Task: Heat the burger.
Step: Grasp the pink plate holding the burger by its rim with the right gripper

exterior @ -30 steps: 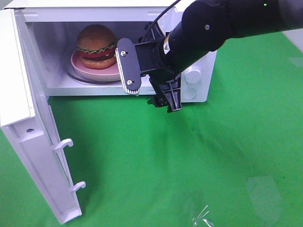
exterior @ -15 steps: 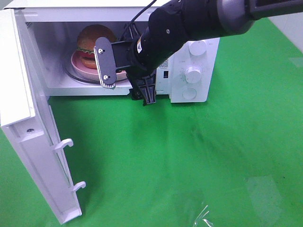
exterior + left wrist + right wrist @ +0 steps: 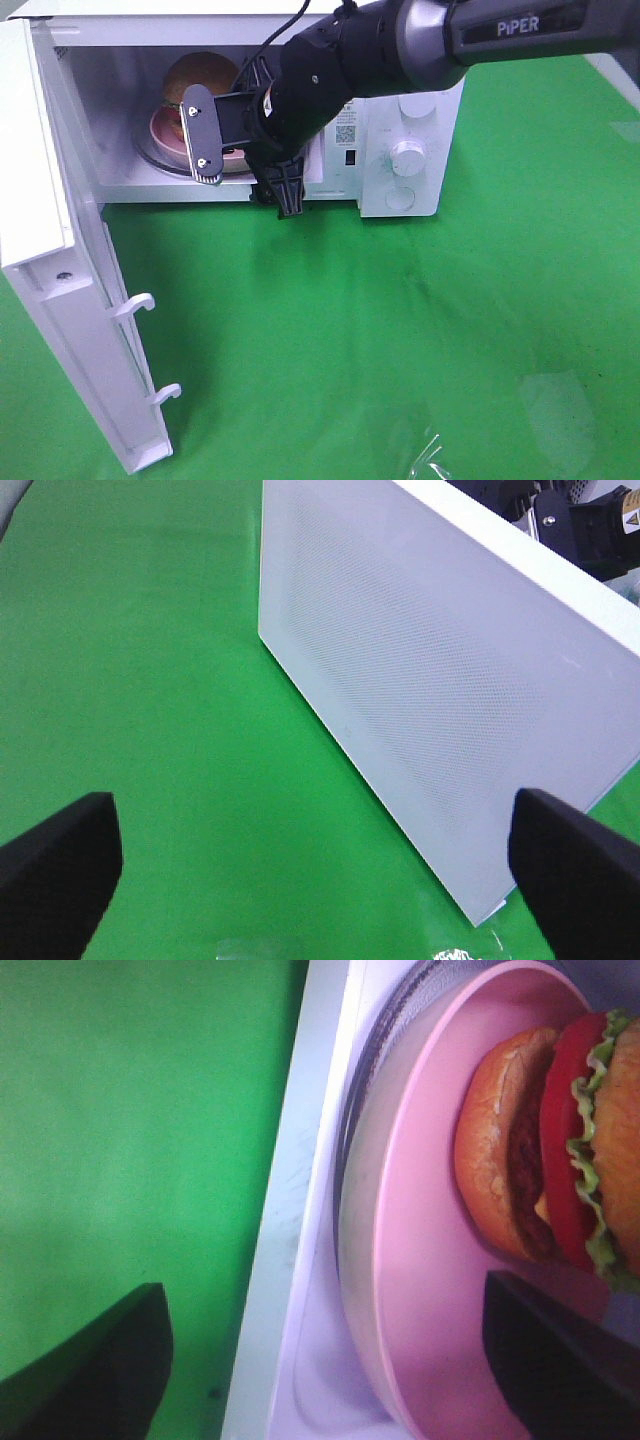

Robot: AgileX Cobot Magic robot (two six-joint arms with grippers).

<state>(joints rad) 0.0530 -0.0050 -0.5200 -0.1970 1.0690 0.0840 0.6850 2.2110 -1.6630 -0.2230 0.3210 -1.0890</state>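
Judging from the high camera, loading looks nearly done and the step in hand is moving the right gripper in toward the plate. The tall round burger (image 3: 205, 68), glossy golden-brown bun uppermost, sits on a shallow pink plate (image 3: 162, 135) inside the boxy white microwave (image 3: 430, 195), set back from the front edge of its cavity floor. The right gripper (image 3: 243, 160), on a black arm (image 3: 340, 70), hangs at the cavity mouth with its two flat fingers spread wide and nothing between them, one pale ribbed pad in front of the plate. The hinged white door (image 3: 60, 300) stands swung out over the wrinkled green cloth (image 3: 400, 340). The next move calls for lowering that gripper against the plate to push it in, swinging the door shut, then turning a round white knob (image 3: 407, 155). From the left wrist, the left gripper (image 3: 320, 865) shows two black foam-like fingertips far apart and empty, facing the door's smooth outer face with its fine dotted mesh window (image 3: 420, 700). From the right wrist, the dark fingertips are likewise parted. Beyond them the burger's bun, red tomato slice and frilly green lettuce rest on the smooth plate, which lies on a clear glass turntable (image 3: 355, 1160) beside the white sill (image 3: 285, 1240).
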